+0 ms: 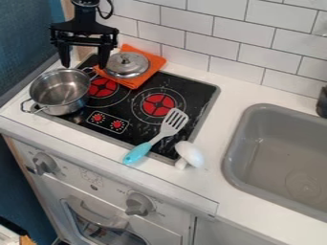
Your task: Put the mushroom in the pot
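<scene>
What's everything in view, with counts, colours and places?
mushroom: one, white, beside spatula
pot: one, silver, cooktop's left side
lid: one, silver, on cloth
cloth: one, orange, cooktop's back
spatula: one, grey and blue, cooktop's front
cooktop: one, black, on counter
counter: one, white, around sink
sink: one, grey, right
oven: one, white, below counter
oven knobs: two, grey, on oven
tiled wall: one, white, back
dark item: one, black, right edge
arm: one, black, top left
end effector: one, black, over cooktop

Pot left of lid, mushroom between spatula and sink
</scene>
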Available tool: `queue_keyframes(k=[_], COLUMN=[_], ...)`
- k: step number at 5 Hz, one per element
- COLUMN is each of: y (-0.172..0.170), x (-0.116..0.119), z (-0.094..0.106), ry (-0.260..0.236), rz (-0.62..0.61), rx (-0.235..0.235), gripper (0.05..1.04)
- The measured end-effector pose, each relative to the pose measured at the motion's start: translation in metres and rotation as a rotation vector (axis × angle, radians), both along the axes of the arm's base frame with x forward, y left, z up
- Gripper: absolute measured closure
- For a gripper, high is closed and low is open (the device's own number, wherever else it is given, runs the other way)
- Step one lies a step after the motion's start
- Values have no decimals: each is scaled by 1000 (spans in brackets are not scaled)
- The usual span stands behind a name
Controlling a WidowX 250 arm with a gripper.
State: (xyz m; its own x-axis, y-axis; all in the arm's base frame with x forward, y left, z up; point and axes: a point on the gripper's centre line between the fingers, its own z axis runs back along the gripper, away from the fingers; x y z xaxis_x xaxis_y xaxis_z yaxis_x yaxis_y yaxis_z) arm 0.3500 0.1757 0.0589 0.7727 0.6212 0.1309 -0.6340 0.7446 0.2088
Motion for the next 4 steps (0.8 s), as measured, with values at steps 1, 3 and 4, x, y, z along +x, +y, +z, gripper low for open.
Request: queue_keyframes(k=[1,3,4], y=[-2,-15,-31], x=[-3,-12,-23], z=[-15,-12,12], ry=[38,11,-105], rz=[3,-36,-89], rx=[-20,-74,-151], gripper=[83,83,83])
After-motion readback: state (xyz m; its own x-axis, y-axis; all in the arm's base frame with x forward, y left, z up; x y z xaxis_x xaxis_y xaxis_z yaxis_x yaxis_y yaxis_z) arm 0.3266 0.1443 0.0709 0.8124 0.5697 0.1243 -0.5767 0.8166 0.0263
